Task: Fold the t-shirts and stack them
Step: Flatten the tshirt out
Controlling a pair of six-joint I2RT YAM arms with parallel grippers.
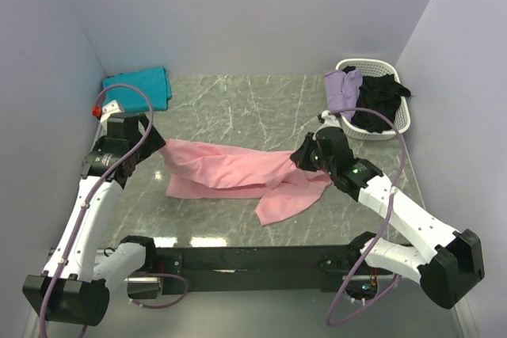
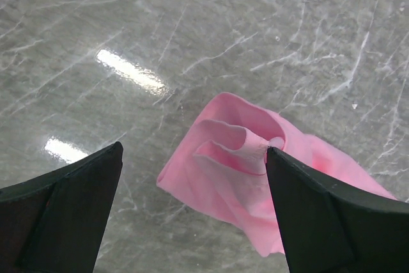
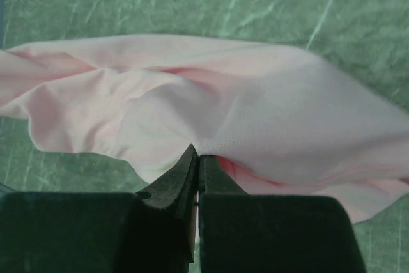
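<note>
Your biggest risk sits at the right arm (image 1: 356,176): its jaws are pressed together on an edge of the light pink soft-cloth t-shirt (image 3: 255,113), and only the very tips seem to bite. From the wrist view I can't say how many layers are caught. If it is one thin layer, a quick lift could pull the cloth free, or raise the top layer and leave the rest lying.

The left arm (image 1: 119,148) gives you no hold yet. Its jaws stand wide apart over the shirt's left end, where a raised ruck of pink cloth (image 2: 223,158) touches the inner face of one finger. Pull with the right arm before the left closes and you will likely drag that end away from under them. Close carelessly and you may grab the ruck rather than a true corner.

The shirt lies mid-way on the grey marbled surface (image 1: 238,108), between the two arms. It is bunched into a long twisted band with a loose flap trailing toward the near edge. No collar or sleeve is plain to see, so fold it as it lies and you would probably set those creases in. It needs spreading first.

The folded teal cloth t-shirt (image 1: 141,85) waits in the far left corner. The white slatted plastic basket (image 1: 400,120) at far right holds a crumpled lavender shirt (image 1: 343,89) and a crumpled black shirt (image 1: 380,96).
</note>
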